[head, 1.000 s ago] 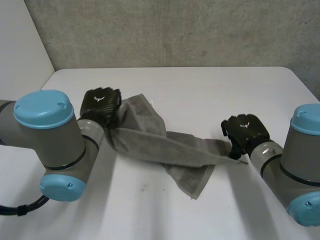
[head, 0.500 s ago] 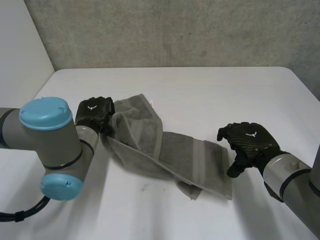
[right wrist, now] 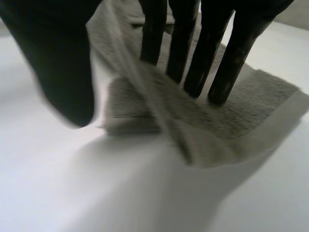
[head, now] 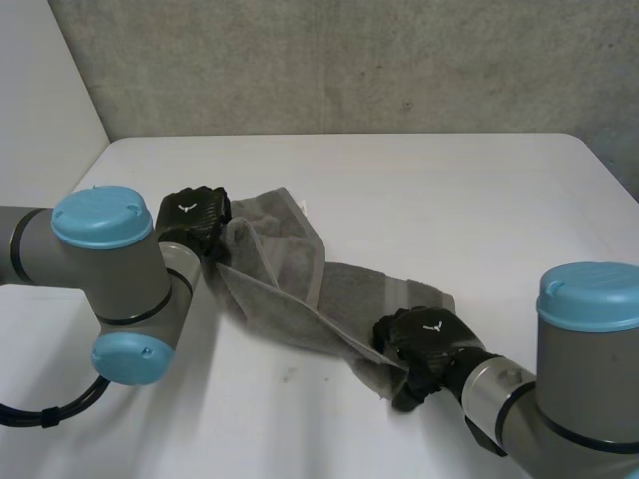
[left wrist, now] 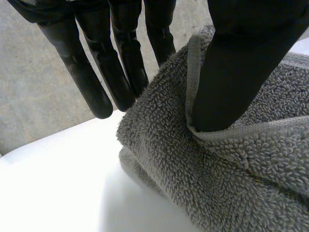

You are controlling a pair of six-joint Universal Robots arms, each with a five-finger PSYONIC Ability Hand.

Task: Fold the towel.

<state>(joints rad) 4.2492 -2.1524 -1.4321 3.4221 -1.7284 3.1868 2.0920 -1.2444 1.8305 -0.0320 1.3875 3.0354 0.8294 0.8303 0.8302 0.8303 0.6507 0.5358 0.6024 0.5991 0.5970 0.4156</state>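
A grey terry towel (head: 300, 269) lies crumpled in a slanting band across the white table (head: 449, 190). My left hand (head: 193, 213) is at its far left end. In the left wrist view that hand (left wrist: 89, 82) has straight fingers just beside the towel (left wrist: 231, 169), and its thumb (left wrist: 231, 72) rests on the hemmed edge, apart from the fingers. My right hand (head: 427, 337) is on the towel's near right corner. In the right wrist view its straight fingers (right wrist: 227, 63) point down onto the towel (right wrist: 231, 111). A flap of cloth rises between them and the thumb (right wrist: 58, 63), which stands well apart.
A grey concrete wall (head: 349, 60) runs behind the table's far edge. Bare tabletop stretches beyond the towel and to its right. My left arm's elbow (head: 110, 289) hangs over the near left part of the table.
The right hand let go of the towel's right end, drew back, then came left and down onto the near right corner. The towel dropped and spread. The left hand's fingers opened.
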